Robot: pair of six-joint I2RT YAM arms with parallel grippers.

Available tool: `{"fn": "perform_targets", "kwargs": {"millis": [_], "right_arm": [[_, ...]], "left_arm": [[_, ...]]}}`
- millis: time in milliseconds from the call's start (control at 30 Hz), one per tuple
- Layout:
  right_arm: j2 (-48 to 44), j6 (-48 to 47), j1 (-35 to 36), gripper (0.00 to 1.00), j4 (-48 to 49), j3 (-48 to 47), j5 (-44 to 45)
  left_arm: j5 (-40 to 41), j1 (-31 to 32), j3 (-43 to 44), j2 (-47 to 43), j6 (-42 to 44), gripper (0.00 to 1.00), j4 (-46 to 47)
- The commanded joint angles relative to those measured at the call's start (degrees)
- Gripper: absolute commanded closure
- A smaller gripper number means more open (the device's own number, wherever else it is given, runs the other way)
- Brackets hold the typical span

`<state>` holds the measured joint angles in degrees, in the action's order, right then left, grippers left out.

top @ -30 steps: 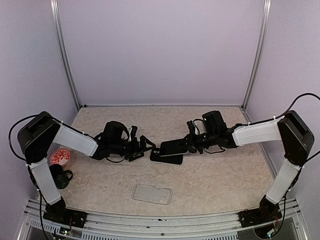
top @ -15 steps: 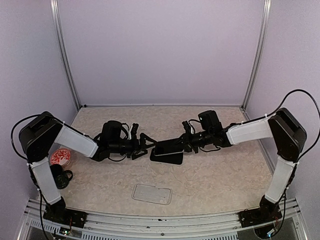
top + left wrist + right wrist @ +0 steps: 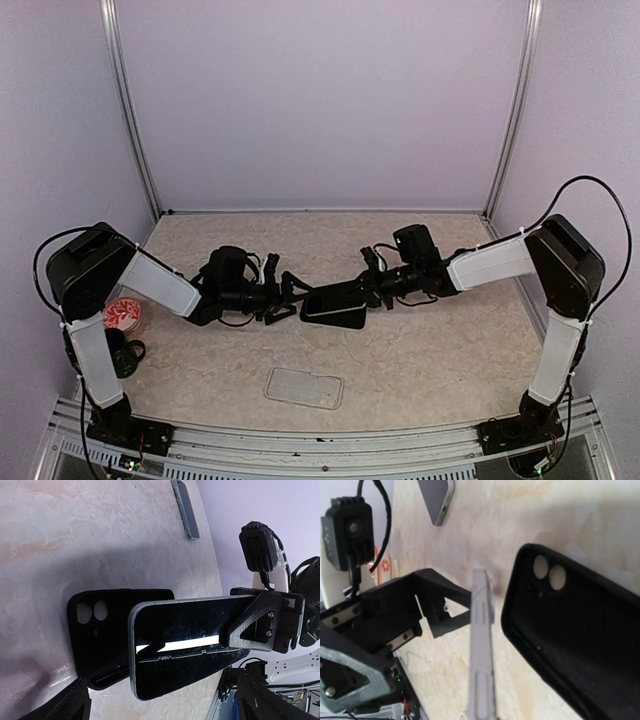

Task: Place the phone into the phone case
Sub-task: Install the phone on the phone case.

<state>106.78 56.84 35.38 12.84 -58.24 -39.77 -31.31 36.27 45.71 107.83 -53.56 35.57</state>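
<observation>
Two grippers meet at the middle of the table [image 3: 450, 350]. Right gripper [image 3: 372, 290] is clamped on one end of the phone [image 3: 335, 296], holding it tilted over the black phone case [image 3: 338, 319], which lies flat at table centre; contact between them unclear. Left gripper [image 3: 290, 292] jaws wide apart, just beside the phone's free end, holding nothing. Pale flat rectangle [image 3: 304, 387] near the front edge.

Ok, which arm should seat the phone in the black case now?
Right. The right gripper is shut on the phone, holding it over the black case. The left gripper is open, holding nothing, and could at most steady the case.
</observation>
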Motion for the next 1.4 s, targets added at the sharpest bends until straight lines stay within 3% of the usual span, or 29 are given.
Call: {"fn": "perform_targets", "kwargs": {"millis": [0,1367], "right_arm": [[2.0,0.4,-0.7,1.0,3.8,-1.9,-2.4],[12.0,7.4,-2.9,1.0,12.6,-0.5,-8.0]], "left_arm": [[-0.4,-0.6,1.5,1.2,0.5,0.01,0.8],[-0.7,0.2,4.0,6.8,0.6,0.01,2.4]]}}
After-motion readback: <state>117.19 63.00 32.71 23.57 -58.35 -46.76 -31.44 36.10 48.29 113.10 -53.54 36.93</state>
